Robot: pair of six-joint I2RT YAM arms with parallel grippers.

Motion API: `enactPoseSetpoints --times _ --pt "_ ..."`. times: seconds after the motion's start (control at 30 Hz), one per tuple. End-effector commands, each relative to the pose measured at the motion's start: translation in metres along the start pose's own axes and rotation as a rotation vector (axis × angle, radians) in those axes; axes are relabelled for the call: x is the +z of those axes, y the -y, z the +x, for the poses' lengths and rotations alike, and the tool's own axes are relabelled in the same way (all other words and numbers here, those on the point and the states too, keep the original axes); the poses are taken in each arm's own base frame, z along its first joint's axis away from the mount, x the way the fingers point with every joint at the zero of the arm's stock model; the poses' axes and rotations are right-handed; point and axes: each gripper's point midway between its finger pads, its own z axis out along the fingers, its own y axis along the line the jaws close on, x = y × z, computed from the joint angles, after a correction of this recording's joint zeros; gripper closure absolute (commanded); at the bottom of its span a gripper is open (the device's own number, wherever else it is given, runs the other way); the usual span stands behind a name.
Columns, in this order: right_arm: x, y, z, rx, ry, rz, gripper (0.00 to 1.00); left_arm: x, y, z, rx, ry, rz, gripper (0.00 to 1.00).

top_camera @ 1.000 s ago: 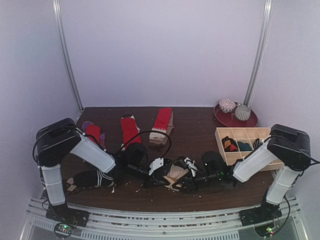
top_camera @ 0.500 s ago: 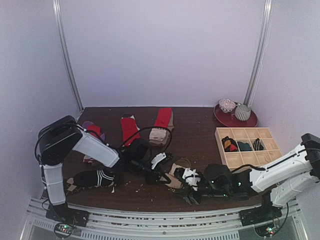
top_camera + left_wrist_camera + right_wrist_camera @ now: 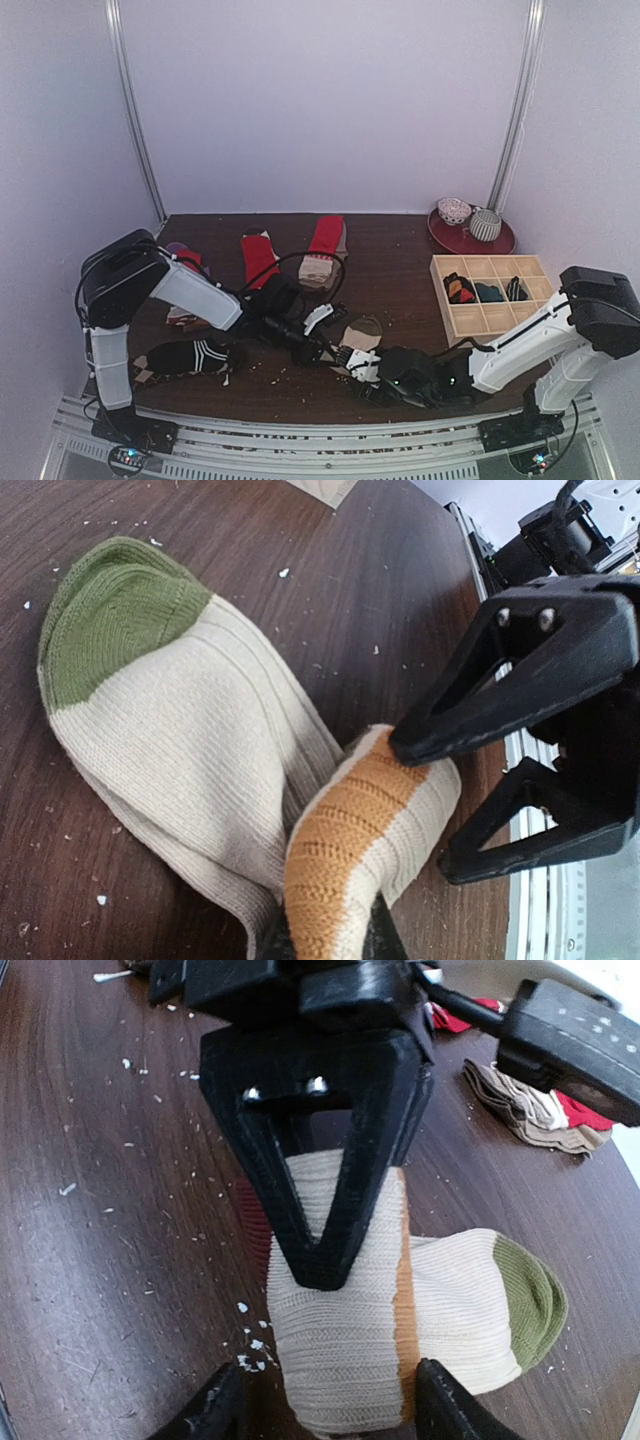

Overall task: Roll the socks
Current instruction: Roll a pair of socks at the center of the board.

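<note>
The beige sock [image 3: 180, 740] is being kept on the bench [image 3: 100, 1210], its banded cuff being clamped by the left hand [image 3: 330, 350]. The right hand [image 3: 330, 1400] is being held apart, astride the fold.

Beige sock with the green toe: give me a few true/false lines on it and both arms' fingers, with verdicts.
1. The beige ribbed sock with a green toe lies on the dark wooden table. True.
2. Its orange-banded end is folded over its body. True.
3. The right fingers are shut on it. False: open, one each side of the fold.
4. The left fingers grip the folded end. True.
5. The black white-striped sock lies at the table's right edge. False: near left, by the left arm.
</note>
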Motion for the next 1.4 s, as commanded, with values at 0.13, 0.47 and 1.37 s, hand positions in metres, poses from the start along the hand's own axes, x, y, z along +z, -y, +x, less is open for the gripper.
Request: enactPoseSetpoints --times 0.13,0.47,1.37 --pt "0.012 -0.007 0.009 0.047 -0.032 -0.011 0.6 0.009 -0.021 0.089 -0.187 -0.262 -0.072 0.99" --pt "0.007 -0.007 0.047 0.323 -0.13 -0.195 0.67 -0.03 0.013 0.003 0.165 0.06 -0.09 0.71" --pt "0.014 -0.041 0.093 0.44 -0.47 -0.557 0.68 -0.048 0.04 -0.023 0.539 0.292 -0.099 0.21"
